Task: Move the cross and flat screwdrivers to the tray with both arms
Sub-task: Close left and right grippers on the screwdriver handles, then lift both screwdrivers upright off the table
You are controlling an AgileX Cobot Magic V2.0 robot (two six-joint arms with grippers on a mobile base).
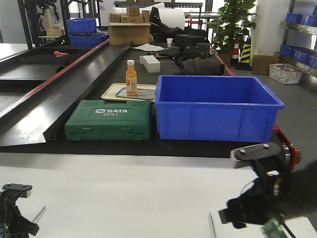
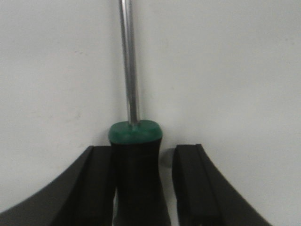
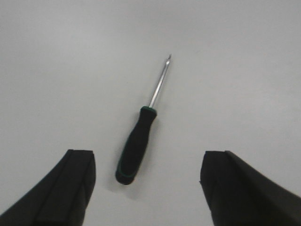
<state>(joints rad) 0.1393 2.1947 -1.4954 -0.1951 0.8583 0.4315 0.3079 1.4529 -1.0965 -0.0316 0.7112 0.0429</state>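
Finding the left gripper (image 2: 143, 149) parted around the black, green-collared handle of a steel-shafted screwdriver (image 2: 136, 141) on the white table (image 1: 124, 198), one pad apparently touching and a gap at the other; recommend closing evenly on the handle before lifting. Finding the right gripper (image 3: 148, 157) spread wide and holding nothing, the second alike screwdriver (image 3: 141, 136) lying slanted between and ahead of its fingers; recommend lowering and turning the wrist to that slant. Noting a deep blue plastic bin (image 1: 218, 119) showing no contents from this angle, a shallow beige tray (image 1: 111, 94) bearing an upright orange bottle (image 1: 131, 77) and a shut green tool case (image 1: 109, 119); the wide grey metal tray lies inside the beige one.
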